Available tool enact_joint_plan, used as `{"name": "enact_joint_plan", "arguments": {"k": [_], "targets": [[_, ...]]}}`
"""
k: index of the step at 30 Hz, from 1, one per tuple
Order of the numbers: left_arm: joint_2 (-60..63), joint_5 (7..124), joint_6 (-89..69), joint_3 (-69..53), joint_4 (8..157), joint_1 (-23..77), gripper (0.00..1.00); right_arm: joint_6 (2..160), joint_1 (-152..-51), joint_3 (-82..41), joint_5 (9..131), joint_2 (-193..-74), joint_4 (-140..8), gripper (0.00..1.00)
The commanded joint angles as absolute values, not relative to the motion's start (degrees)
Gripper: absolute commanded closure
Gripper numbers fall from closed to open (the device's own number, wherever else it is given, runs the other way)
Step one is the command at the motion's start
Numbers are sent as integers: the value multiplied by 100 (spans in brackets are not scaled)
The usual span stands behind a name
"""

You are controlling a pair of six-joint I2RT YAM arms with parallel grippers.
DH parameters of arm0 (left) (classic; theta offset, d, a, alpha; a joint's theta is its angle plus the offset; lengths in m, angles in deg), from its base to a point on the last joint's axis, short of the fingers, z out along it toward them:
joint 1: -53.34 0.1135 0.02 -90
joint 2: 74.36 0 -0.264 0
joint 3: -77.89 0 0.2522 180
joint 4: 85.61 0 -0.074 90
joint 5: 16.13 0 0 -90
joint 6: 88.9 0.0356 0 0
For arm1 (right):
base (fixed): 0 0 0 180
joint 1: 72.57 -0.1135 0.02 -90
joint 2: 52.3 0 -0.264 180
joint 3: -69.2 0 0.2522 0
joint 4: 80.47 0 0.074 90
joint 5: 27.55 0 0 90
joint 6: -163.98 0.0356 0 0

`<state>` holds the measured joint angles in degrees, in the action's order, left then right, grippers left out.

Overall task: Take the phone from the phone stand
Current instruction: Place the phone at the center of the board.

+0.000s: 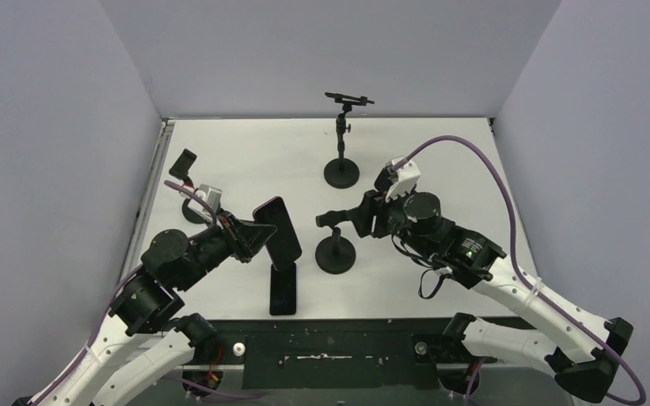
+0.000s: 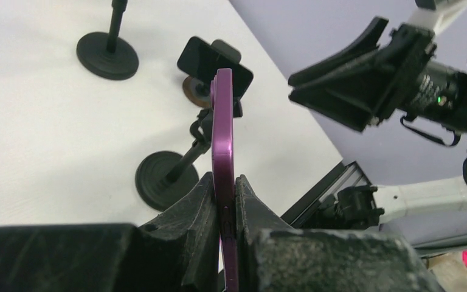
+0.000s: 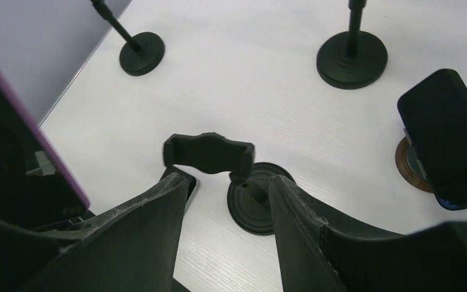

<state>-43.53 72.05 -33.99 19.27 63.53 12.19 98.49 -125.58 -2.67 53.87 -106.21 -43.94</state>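
Grey walls close in a white table (image 1: 440, 144) on three sides, with a black strip (image 1: 330, 345) along its near edge. The left gripper (image 2: 225, 188) is clamped tight on the purple-edged phone (image 2: 222, 134), pinching it by its two faces. The phone is held in the air, clear of the phone stand (image 3: 250, 204) and just to its left in the top view. The left wrist view shows only the phone's thin edge, its lower end cut off by the frame.

The stand's clamp (image 3: 208, 152) is empty. The right gripper (image 3: 228, 182) stands open over that stand with nothing between its fingers. Whether a finger touches the clamp I cannot tell.

A dark phone (image 3: 447, 137) sits on a brown-based holder (image 3: 403, 164) that is mostly hidden behind it. From above only its face shows, close to the near edge. The left stand (image 1: 184, 162) has its base half covered by the left arm. The back stand (image 1: 341, 172) is in full view.

A small green light (image 1: 470, 248) glows on the right arm. The widest bare stretch of tabletop lies along the right side, beside the right wall.
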Motion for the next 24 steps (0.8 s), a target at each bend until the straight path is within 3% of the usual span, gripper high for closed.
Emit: {"name": "enact_joint_plan", "arguments": {"k": [1, 12, 24], "targets": [[-4610, 7037, -2962, 1650, 5659, 1243, 100, 10008, -11939, -60, 6177, -10825, -4721, 50], [-4889, 7096, -3010, 1978, 5133, 1244, 100, 10083, -11498, 149, 7064, -11420, -5353, 58], [-5177, 7133, -3185, 2313, 5172, 1240, 100, 10044, -11476, 236, 7023, -11762, -5346, 72]]}}
